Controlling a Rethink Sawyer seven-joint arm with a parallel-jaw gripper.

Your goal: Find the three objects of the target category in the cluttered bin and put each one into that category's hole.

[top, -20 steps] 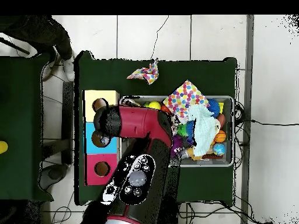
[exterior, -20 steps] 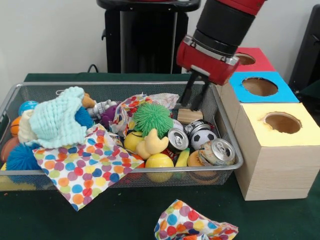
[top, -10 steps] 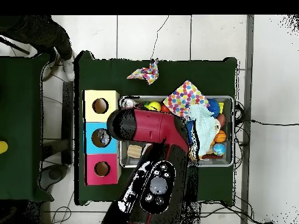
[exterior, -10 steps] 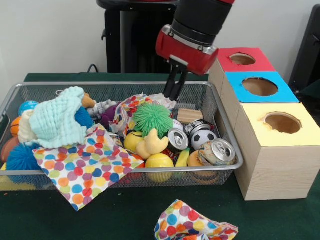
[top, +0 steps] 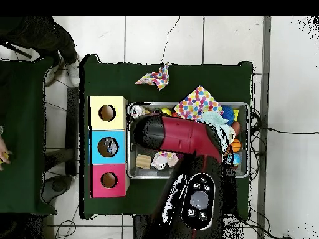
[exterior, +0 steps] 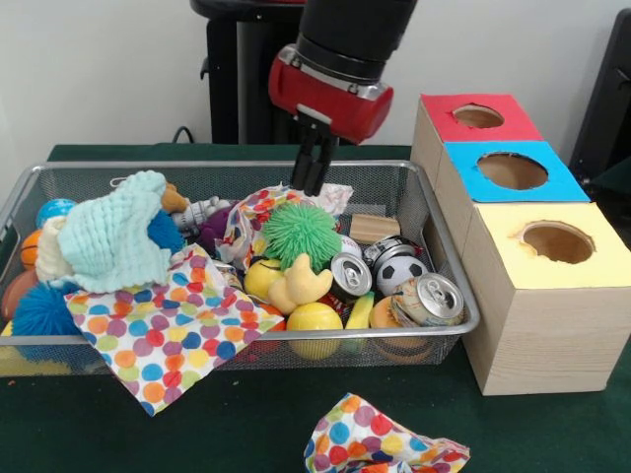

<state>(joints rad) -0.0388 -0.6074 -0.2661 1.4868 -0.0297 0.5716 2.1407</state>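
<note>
The wire bin (exterior: 434,212) sat crowded on the green table (exterior: 237,419), with three holed boxes, red (exterior: 478,116), blue (exterior: 512,170) and yellow (exterior: 557,242), beside it. The claw (exterior: 310,187) hung over the bin's back middle, fingers pressed together, pinching nothing. The green spiky ball (exterior: 301,233) lay just below its tips; the wooden block (exterior: 375,228) lay apart, toward the boxes.
</note>
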